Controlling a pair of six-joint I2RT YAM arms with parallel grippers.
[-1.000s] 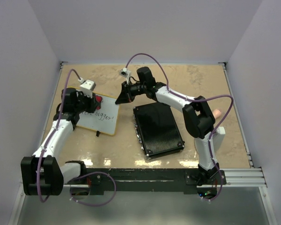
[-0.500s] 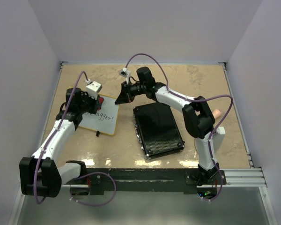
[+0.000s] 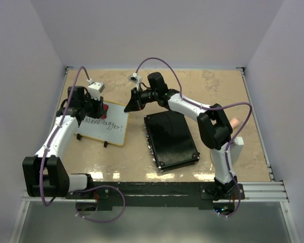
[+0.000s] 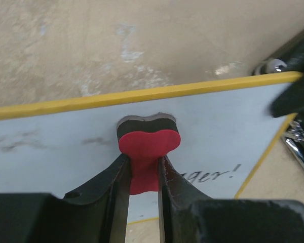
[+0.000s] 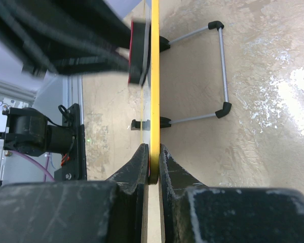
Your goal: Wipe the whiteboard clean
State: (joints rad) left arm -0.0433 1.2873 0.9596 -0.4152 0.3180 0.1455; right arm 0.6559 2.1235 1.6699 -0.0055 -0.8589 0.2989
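The whiteboard (image 3: 109, 125) stands tilted on its wire feet (image 5: 223, 66) at the left of the table. Black handwriting (image 3: 102, 123) runs across its face. Its yellow-tan frame (image 4: 142, 95) shows along the top in the left wrist view. My left gripper (image 4: 143, 163) is shut on a red eraser with a black pad (image 4: 148, 143). The pad lies against the board just under the top edge. My right gripper (image 5: 153, 152) is shut on the board's thin edge (image 5: 155, 76), at its top right corner (image 3: 127, 107). The eraser (image 5: 137, 53) shows edge-on there.
A black ribbed case (image 3: 171, 139) lies flat just right of the board, under the right arm. A small pinkish thing (image 3: 235, 122) shows behind the right arm's elbow. Walls close in the table at left, back and right.
My left wrist swung right, then back left and farther away, with the eraser staying near the board's top edge. More handwriting shows now. The right arm has not moved.
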